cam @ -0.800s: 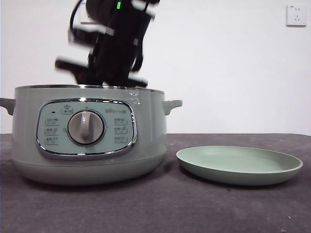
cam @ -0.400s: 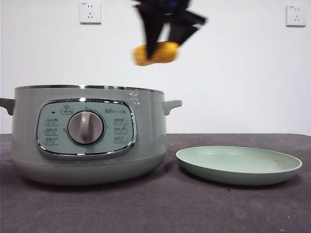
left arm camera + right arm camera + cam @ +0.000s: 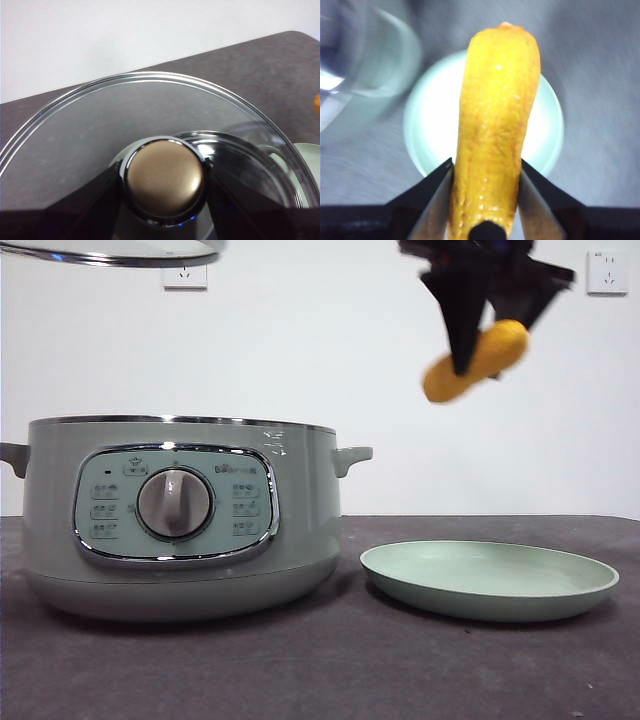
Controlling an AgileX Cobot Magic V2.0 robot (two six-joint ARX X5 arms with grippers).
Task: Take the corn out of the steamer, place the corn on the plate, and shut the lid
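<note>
Your right gripper (image 3: 468, 365), jaws clamped on the corn (image 3: 476, 361), has carried it in the last half second from above the steamer's right side to high over the plate (image 3: 490, 580); the right wrist view now shows the plate directly beneath. Removal looks done, so lowering and release come next. Your left gripper (image 3: 162, 187) grips the lid (image 3: 110, 252) by its knob, high at upper left, leaving the steamer open.
</note>
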